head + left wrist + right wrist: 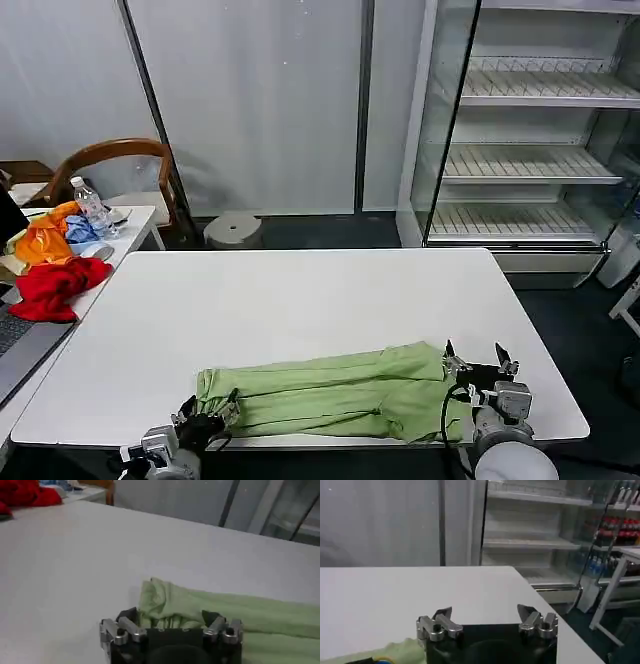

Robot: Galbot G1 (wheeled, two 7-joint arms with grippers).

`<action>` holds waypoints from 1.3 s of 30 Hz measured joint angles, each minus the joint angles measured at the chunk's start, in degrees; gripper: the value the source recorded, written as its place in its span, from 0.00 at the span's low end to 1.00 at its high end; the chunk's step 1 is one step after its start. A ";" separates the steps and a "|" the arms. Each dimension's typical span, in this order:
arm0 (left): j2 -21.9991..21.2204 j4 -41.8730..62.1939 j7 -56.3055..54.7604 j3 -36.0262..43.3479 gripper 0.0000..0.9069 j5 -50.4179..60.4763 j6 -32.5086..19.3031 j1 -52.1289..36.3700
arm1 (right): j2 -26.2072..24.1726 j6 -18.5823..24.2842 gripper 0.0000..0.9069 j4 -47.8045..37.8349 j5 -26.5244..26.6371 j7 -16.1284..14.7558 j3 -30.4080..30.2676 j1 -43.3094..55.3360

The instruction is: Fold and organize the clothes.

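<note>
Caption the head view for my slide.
Both open pincers, left and right, flank a rolled green shirt at the table's near edge.

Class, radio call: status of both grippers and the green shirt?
Left gripper open at shirt's left end. Right gripper open at its right end. Shirt folded into long strip near table front edge. Nothing obstructing.

A white table [300, 310] is set before grey wall panels [250, 100]. An empty glass-fronted shelf cabinet [530, 130] and a wooden chair [115, 165] are seen on the dark floor [320, 232].
</note>
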 measured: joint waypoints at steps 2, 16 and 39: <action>-0.01 0.13 0.11 0.48 0.01 0.74 -0.17 0.15 | -0.09 0.02 1.00 0.15 -0.02 0.01 0.19 -0.04; -0.35 0.18 0.67 1.99 0.01 3.38 -1.73 0.94 | 0.00 0.26 1.00 0.14 -0.43 0.07 0.08 0.13; 2.68 2.93 1.02 -1.78 0.01 4.87 -2.78 -0.91 | -0.27 0.65 1.00 0.26 -0.70 0.07 -0.19 0.11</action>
